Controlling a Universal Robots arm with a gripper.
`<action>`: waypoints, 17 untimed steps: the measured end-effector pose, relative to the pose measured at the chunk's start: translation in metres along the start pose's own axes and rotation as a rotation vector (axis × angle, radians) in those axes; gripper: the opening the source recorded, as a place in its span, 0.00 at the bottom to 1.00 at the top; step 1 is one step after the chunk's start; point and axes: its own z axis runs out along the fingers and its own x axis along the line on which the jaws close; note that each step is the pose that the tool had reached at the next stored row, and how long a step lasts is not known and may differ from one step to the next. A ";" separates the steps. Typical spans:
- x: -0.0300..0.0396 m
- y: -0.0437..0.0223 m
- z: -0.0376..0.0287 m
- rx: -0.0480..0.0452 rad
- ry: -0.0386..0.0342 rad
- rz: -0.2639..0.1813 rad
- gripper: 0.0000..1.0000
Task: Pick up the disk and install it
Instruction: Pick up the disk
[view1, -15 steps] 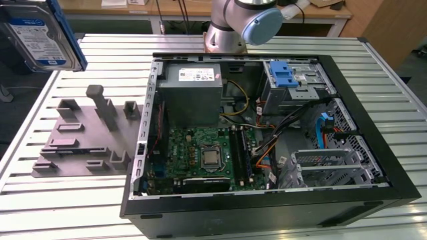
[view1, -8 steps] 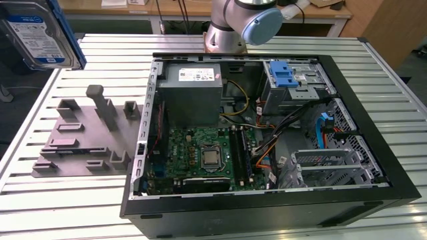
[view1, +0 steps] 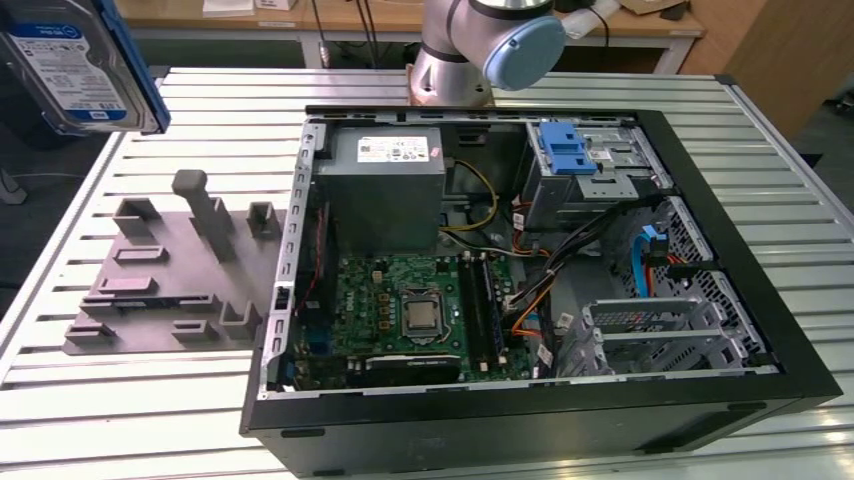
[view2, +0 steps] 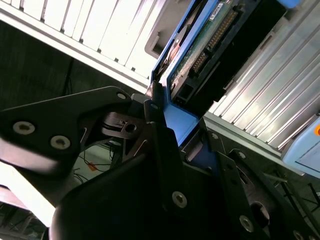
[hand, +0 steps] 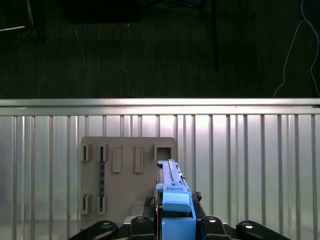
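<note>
**The claw holds the disk up high, far from the open computer**

The biggest thing is the table (view1: 120, 420); it is made of long shiny metal slats with thin gaps between them, and it lies under the claw (view2: 180, 119). Next is the open computer case (view1: 534, 432), a black box with its side off; it sits well apart from the claw, toward the exterior view's right. The round grey robot arm (view1: 461, 50) stands behind the case. A flat grey plate (view1: 140, 305) with little blocks and slots lies on the table below the claw; it is nearer to the claw than the case is. Inside the case is a big grey power box (view1: 387, 195) with a white sticker; past it, on the side away from the claw, is the metal drive cage (view1: 607, 185) with its blue latch (view1: 566, 150).

The disk (view1: 67, 70) is in the claw, up in the air, not in the case yet. It is flat, hard and silver-grey, with a white and blue label; a smooth blue plastic bracket (hand: 176, 210) runs around its edges. The black fingers (view2: 159, 135) are closed tight on one end of the bracket, one on each side. The disk's long side points straight out from the claw; in the first wrist view it stands on its thin edge above the grey plate. I think the main thing here is that the cage lies off to one side of the claw, with the power box in between.
</note>
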 end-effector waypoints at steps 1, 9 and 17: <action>0.0000 0.0000 -0.0007 0.0000 0.0000 0.000 0.37; -0.0001 0.0001 -0.0053 0.0001 0.0000 0.000 0.37; -0.0002 0.0001 -0.0094 0.0000 0.0000 0.000 0.37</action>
